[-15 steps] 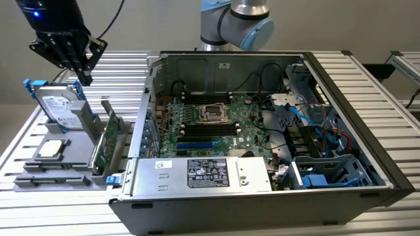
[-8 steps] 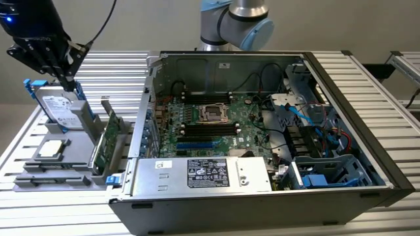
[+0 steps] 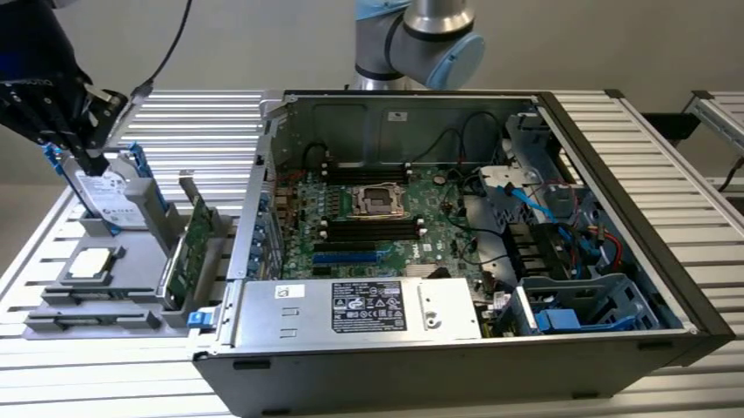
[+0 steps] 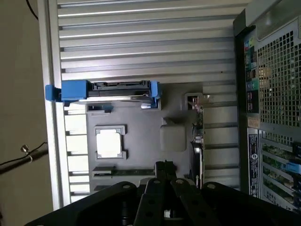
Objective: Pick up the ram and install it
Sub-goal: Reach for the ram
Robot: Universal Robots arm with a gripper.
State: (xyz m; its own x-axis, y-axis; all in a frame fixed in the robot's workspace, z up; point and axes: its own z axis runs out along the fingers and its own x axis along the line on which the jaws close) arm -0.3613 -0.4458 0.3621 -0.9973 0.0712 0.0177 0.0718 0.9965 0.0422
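Note:
The ram [image 4: 124, 172] is a thin green stick lying edge-up in a slot of the grey parts tray [image 4: 141, 117], just past the processor [image 4: 109, 142]. My gripper [image 4: 163, 166] is shut with nothing between its black fingers. It hangs above the tray, and its tips show near one end of the ram. In the exterior view the gripper [image 3: 84, 157] hovers at the left over the hard drive [image 3: 107, 196], well above the tray [image 3: 128, 279]. The memory slots [image 3: 366, 228] sit on the motherboard inside the open computer case [image 3: 605, 287].
A tall green expansion card [image 3: 192, 252] stands upright on the tray's side nearest the case. The hard drive [image 4: 117, 89] has blue rails. The case wall [image 4: 270, 94] lies close beside the tray. The arm's base [image 3: 413, 39] stands behind the case. Everything rests on a slatted metal table [image 3: 198, 122].

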